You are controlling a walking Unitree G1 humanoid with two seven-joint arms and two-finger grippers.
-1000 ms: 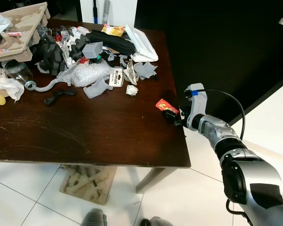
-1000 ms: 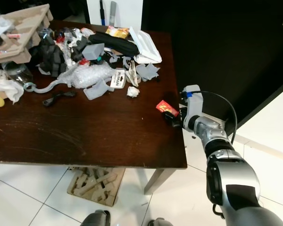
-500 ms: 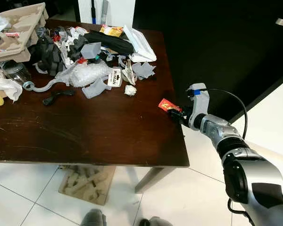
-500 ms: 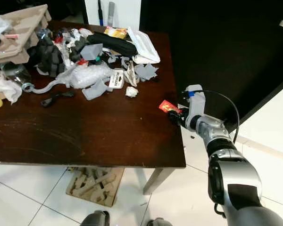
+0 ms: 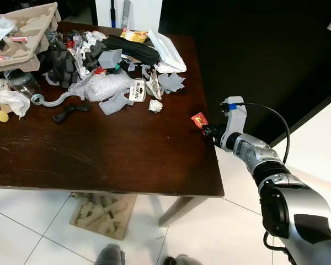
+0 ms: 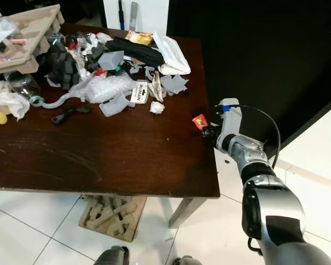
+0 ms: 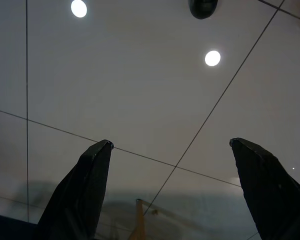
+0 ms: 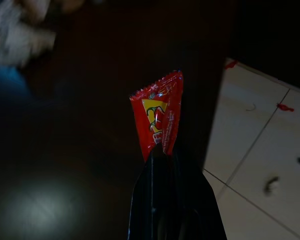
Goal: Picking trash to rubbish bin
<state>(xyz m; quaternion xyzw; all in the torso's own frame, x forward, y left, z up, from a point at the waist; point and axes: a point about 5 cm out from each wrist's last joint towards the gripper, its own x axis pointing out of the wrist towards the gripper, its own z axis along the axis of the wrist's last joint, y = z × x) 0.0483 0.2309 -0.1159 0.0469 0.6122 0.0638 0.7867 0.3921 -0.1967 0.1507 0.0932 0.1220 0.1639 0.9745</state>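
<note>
A small red snack wrapper [image 5: 199, 118] is pinched at one corner by my right gripper [image 5: 207, 129], which is shut on it at the right edge of the dark wooden table [image 5: 99, 160]. The wrapper [image 8: 158, 112] stands up from the closed black fingertips [image 8: 162, 165] in the right wrist view, lifted off the tabletop. My left gripper [image 7: 170, 150] is open, its two black fingers [image 7: 85, 190] spread and pointing down at a tiled floor that reflects round lights.
A heap of trash [image 5: 107, 63] covers the far half of the table: bubble wrap, grey foam pieces, white packaging, a cardboard pulp tray [image 5: 22, 33], crumpled tissue [image 5: 11, 102]. A cardboard piece [image 5: 102, 212] lies on the white tiled floor under the table.
The right gripper has moved slightly, with the red wrapper at its fingertips. The head view shifted a little.
</note>
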